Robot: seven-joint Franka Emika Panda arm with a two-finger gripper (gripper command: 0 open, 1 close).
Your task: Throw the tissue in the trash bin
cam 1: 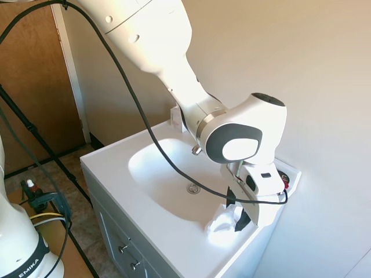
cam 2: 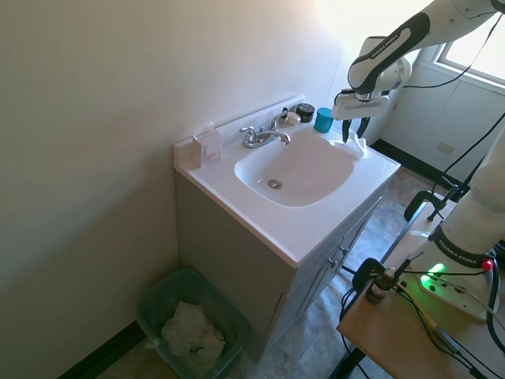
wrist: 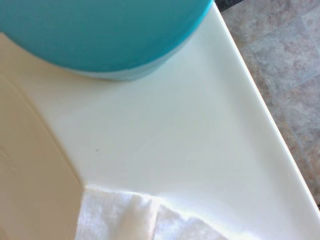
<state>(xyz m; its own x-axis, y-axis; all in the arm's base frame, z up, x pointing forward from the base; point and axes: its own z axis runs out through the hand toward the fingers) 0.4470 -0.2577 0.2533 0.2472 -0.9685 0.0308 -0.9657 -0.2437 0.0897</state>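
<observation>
The tissue [cam 1: 218,225] is a crumpled white wad lying on the white vanity counter [cam 1: 174,231], beside the sink, near the counter's open end. My gripper [cam 1: 235,215] is open and low over it, one dark finger on each side of the wad. From the other side, the gripper [cam 2: 354,138] stands just above the tissue [cam 2: 357,149], next to a teal cup [cam 2: 323,120]. The wrist view shows the tissue's edge [wrist: 130,220] and the cup [wrist: 100,35] close by. The trash bin [cam 2: 158,304] stands on the floor by the vanity's far end, with white paper inside.
The sink basin [cam 2: 293,170] and chrome faucet [cam 2: 264,136] lie between the gripper and the bin side. A small white box [cam 2: 208,147] stands at the counter's far corner. A dark jar [cam 2: 304,111] sits by the cup. The wall runs close behind.
</observation>
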